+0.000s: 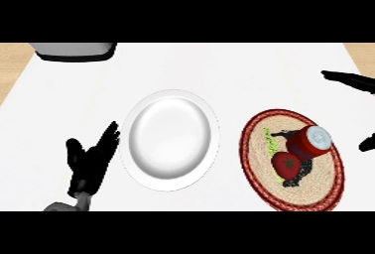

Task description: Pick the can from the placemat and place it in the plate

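A single head view looks steeply down on the white counter (219, 64), near enough that plate (170, 140) and placemat (293, 159) fill its middle.

No readable text anywhere here: the can (308, 142) shows only a red side, a dark blue marking and a pale lid, and the placemat (326, 186) carries a wordless pattern.

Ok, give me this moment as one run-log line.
can: on placemat | plate: no can yet | right hand: open, beside mat, off can | left hand: open, resting left of plate
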